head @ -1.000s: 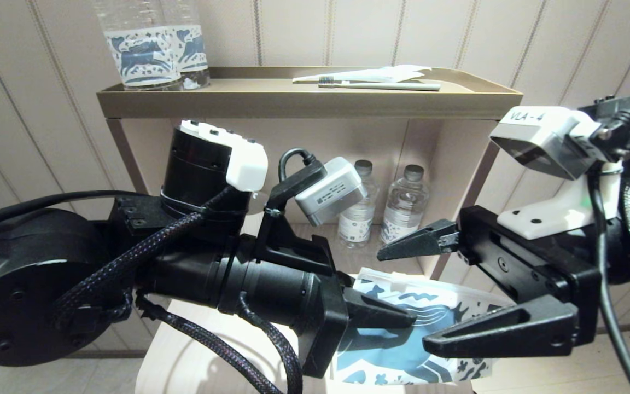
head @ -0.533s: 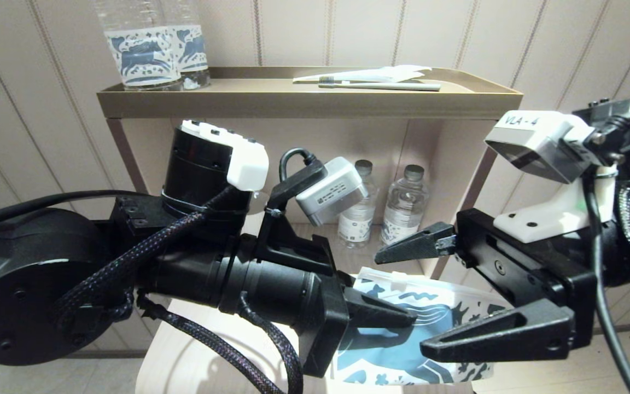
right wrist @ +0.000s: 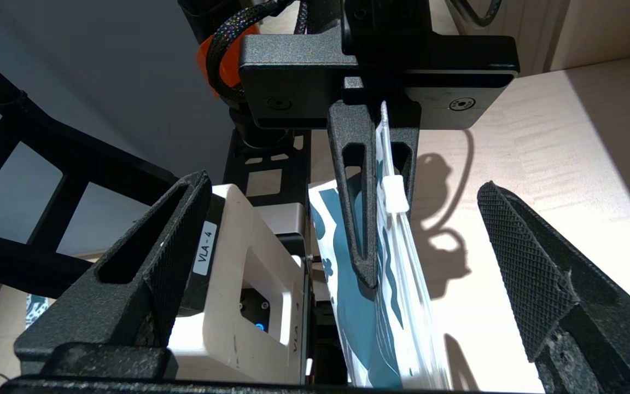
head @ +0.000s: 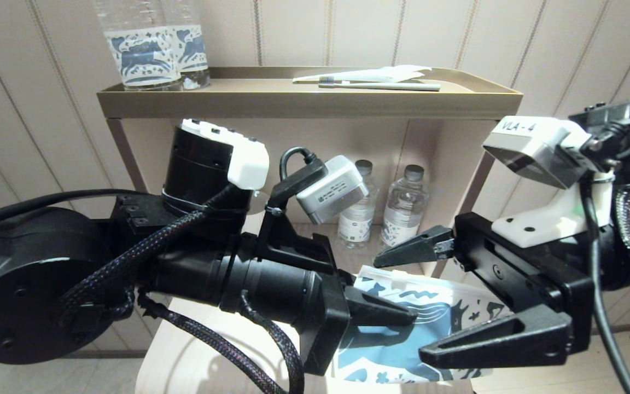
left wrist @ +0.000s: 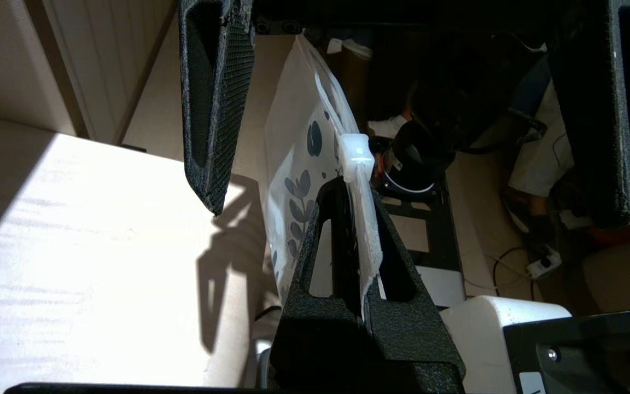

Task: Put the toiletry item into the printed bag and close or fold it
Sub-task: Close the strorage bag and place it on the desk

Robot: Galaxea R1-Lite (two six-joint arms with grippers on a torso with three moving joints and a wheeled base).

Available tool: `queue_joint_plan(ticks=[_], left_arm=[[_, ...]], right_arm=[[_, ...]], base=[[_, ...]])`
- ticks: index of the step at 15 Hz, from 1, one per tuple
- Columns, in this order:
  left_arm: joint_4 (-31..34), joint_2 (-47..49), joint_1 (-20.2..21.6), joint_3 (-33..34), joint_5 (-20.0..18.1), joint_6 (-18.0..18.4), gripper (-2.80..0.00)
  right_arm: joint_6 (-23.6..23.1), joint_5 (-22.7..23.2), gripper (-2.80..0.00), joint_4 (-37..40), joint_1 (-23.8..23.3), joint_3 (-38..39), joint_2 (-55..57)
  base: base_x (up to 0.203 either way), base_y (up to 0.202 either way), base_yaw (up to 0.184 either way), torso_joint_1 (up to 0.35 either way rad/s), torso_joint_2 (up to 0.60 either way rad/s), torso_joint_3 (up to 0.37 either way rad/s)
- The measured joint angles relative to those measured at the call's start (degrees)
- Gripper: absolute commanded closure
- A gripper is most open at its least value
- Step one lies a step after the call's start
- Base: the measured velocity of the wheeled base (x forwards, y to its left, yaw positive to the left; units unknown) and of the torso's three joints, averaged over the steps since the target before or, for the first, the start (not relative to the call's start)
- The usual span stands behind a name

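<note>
The printed bag (head: pixel 441 312), white with blue-grey waves, hangs upright above the table, and my left gripper (head: pixel 402 317) is shut on its top edge. In the left wrist view the fingers (left wrist: pixel 315 257) clamp the bag (left wrist: pixel 293 142) just behind its white slider (left wrist: pixel 356 156). My right gripper (head: pixel 398 309) is open and straddles the bag, one finger on each side without touching it. The right wrist view shows the same bag (right wrist: pixel 397 306) between its spread fingers (right wrist: pixel 534 262). A toothbrush (head: pixel 380 86) lies on the top shelf beside a plain white wrapper (head: pixel 386 73).
A tan shelf unit (head: pixel 304 104) stands against the wall behind the arms. Two tall printed bottles (head: pixel 151 49) are at its top left, and two small water bottles (head: pixel 380 208) sit on the lower shelf. A pale wooden table (head: pixel 194 355) lies below the grippers.
My right gripper has crept slightly down, still open around the bag. The left gripper and the bag have hardly moved.
</note>
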Motion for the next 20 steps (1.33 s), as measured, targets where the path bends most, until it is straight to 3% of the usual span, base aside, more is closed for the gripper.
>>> queue_joint_plan(ticks=[4, 5, 20], left_arm=[[0.0, 0.0, 0.0, 0.0, 0.1, 0.0, 0.00], [0.0, 0.0, 0.0, 0.0, 0.1, 0.0, 0.00], [0.0, -0.2, 0.0, 0.1, 0.2, 0.0, 0.00]], right_arm=[[-0.1, 0.0, -2.80, 0.0, 0.0, 0.0, 0.0], [-0.2, 0.0, 0.00, 0.0, 0.0, 0.0, 0.0], [-0.5, 0.1, 0.00, -1.6, 0.1, 1.3, -0.3]], base=[[0.000, 0.000, 0.000, 0.000, 0.00, 0.000], [0.000, 0.000, 0.000, 0.000, 0.00, 0.000], [0.000, 0.000, 0.000, 0.000, 0.00, 0.000]])
